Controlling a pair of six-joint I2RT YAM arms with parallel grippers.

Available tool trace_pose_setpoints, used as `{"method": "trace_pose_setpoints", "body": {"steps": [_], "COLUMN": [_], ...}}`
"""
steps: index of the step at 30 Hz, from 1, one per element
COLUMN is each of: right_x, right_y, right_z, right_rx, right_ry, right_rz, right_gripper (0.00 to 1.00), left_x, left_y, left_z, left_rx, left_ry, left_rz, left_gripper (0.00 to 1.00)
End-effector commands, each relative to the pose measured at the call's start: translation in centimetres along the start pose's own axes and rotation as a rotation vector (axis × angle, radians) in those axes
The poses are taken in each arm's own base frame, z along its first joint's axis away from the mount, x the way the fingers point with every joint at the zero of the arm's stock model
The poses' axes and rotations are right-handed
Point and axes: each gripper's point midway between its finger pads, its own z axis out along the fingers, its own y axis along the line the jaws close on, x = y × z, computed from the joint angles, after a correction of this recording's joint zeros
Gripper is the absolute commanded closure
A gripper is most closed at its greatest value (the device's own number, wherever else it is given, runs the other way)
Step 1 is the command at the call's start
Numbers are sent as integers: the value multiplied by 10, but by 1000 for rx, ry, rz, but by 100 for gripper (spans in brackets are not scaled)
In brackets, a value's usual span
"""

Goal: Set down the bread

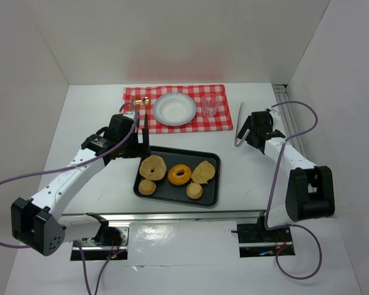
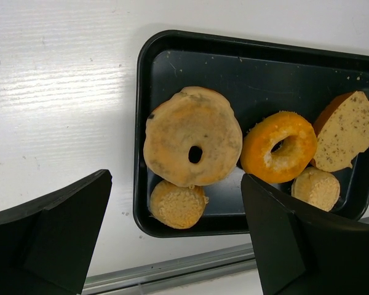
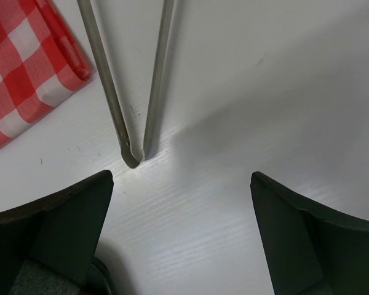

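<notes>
A black tray holds several breads: a pale bagel, an orange ring, a seeded slice and two small round buns. My left gripper hangs open above the tray's back left corner, holding nothing. From the left wrist, the pale bagel and one bun lie below the left gripper. A white plate sits empty on a red checked cloth. My right gripper is open over the bare table, by the metal tongs.
A clear glass stands on the cloth right of the plate. Two small brass items lie at the cloth's left end. The tongs end just ahead of the right gripper, beside the cloth corner. White walls enclose the table.
</notes>
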Motion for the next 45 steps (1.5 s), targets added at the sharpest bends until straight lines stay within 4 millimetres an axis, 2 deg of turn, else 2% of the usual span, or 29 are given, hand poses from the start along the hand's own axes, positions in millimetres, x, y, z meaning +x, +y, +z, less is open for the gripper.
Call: {"method": "trace_pose_setpoints", "body": {"steps": [1, 2, 5, 11, 17, 20, 26, 32, 34, 35, 36, 39, 41, 43, 45], "right_x": [-23, -24, -27, -25, -25, -22, -25, -39, -43, -42, -50, -46, -44, -55, -57], "right_y": [31, 41, 53, 66, 62, 54, 58, 56, 59, 53, 55, 52, 55, 56, 53], "right_z": [16, 24, 38, 71, 93, 101, 114, 129, 138, 142, 143, 153, 161, 161, 161], "right_rx": [-131, -164, -196, -181, -81, -28, -13, 12, 17, 28, 17, 20, 9, 34, 51], "right_ry": [-70, -57, -54, -7, 4, 15, 19, -14, -25, -19, -31, -19, -17, -39, -48], "right_rz": [-51, -73, -116, -138, -149, -159, -162, -153, -161, -156, -144, -129, -128, -125, -125], "right_gripper": [0, 0, 0, 0, 0, 0, 0, 3, 6, 7, 8, 14, 20, 29, 43], "left_x": [-9, -11, -11, -14, -17, -16, -16, -17, -17, -17, -17, -17, -17, -17, -17], "left_y": [-5, -6, -6, -4, -2, -1, 0, 3, 3, 3, 3, 3, 3, 3, 2], "left_z": [-5, -5, -5, -2, -1, 2, 2, 2, 2, 2, 2, 2, 2, 2, 2], "left_rx": [31, 35, 35, 29, 23, 20, 11, 6, 6, 6, 6, 6, 6, 6, 6], "left_ry": [-38, -47, -47, -49, -51, -43, -46, -48, -48, -48, -48, -48, -48, -48, -48], "left_rz": [5, 4, 4, -12, -10, -9, -9, -16, -16, -16, -16, -16, -16, -16, -25], "left_gripper": [0, 0, 0, 0, 0, 0, 0, 0, 0, 0, 0, 0, 0, 0, 0]}}
